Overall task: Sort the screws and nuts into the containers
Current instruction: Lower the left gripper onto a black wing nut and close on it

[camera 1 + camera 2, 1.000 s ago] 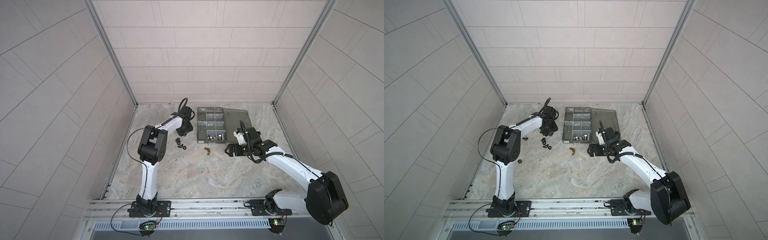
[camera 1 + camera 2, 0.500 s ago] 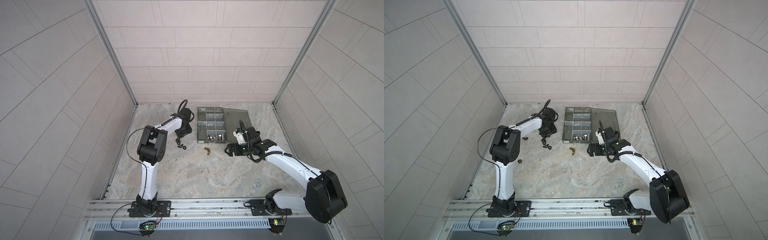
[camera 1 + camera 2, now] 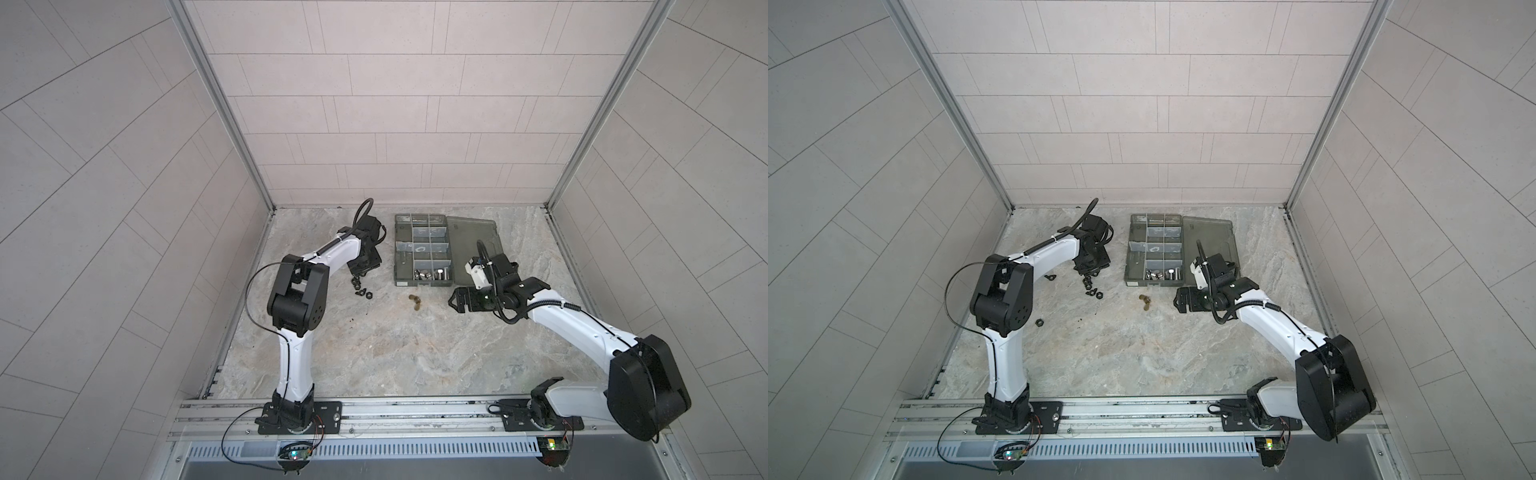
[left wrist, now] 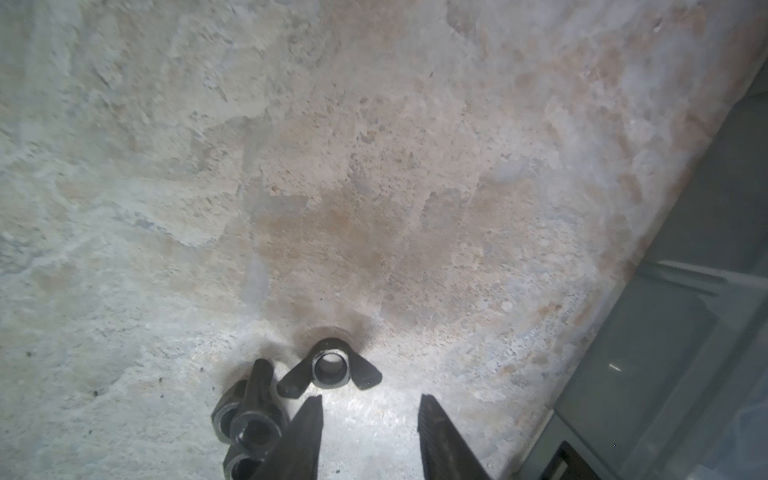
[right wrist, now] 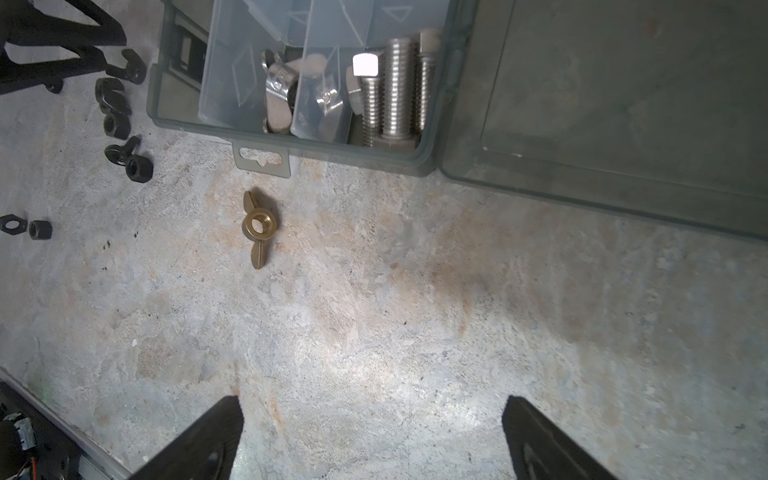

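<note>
My left gripper point(image 4: 370, 401) is open low over the floor, with bare stone between its fingertips. A black wing nut point(image 4: 329, 368) lies just ahead of them, and more black nuts point(image 4: 249, 419) are heaped beside one finger. In both top views this gripper point(image 3: 360, 272) point(image 3: 1090, 270) sits over the black nuts point(image 3: 361, 289), left of the containers' box point(image 3: 395, 249) point(image 3: 1127, 249). My right gripper point(image 5: 372, 409) point(image 3: 455, 300) is open wide and empty. A brass wing nut point(image 5: 257, 226) point(image 3: 414, 300) lies ahead of it. The screws point(image 5: 395, 83) and silver wing nuts point(image 5: 278, 83) lie in the box's near compartments.
The box's lid point(image 3: 473, 237) lies open flat on its right, behind my right wrist. Loose black nuts point(image 5: 40, 229) point(image 3: 1038, 322) lie further left on the floor, near the left arm's elbow. Tiled walls close in the stone floor on three sides.
The left arm has shifted slightly while its gripper stays over the black nuts. The right arm has also shifted slightly.
</note>
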You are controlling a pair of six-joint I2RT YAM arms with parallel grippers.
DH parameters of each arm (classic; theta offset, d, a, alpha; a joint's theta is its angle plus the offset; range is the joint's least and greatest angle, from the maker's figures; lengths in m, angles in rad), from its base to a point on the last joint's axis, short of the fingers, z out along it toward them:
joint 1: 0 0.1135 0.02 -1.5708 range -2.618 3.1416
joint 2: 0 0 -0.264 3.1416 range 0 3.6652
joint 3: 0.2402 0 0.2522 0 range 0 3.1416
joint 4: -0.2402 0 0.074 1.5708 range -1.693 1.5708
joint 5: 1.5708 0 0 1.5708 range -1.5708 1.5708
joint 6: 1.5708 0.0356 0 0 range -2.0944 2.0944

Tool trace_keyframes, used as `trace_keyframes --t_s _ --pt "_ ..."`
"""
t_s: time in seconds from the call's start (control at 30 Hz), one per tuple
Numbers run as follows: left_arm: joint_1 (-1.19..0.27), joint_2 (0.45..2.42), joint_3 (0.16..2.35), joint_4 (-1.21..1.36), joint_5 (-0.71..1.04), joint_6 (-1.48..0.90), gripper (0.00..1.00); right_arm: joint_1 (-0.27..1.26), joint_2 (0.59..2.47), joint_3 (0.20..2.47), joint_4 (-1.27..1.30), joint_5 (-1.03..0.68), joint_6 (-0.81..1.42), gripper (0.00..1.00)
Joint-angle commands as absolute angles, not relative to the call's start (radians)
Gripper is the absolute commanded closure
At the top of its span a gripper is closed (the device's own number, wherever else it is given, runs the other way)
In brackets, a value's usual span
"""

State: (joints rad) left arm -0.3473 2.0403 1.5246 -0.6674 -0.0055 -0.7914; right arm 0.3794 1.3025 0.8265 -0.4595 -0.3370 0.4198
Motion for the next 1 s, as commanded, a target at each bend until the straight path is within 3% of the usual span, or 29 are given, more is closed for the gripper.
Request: trace_keyframes --t_s 0.0,0.23,0.97 --pt "-0.345 2.041 1.524 -0.692 -0.013 -0.778 0.60 0.379 1.292 0.853 -0.474 -0.339 0.421 0.01" --pt "-0.346 2.060 1.540 -0.690 -0.014 -0.773 0.66 0.379 1.281 0.850 -0.482 -0.330 0.415 0.01" --pt "-0.345 2.131 1.596 -0.725 -0.045 -0.738 0.71 0.363 1.330 0.863 -0.481 -0.354 0.413 0.01"
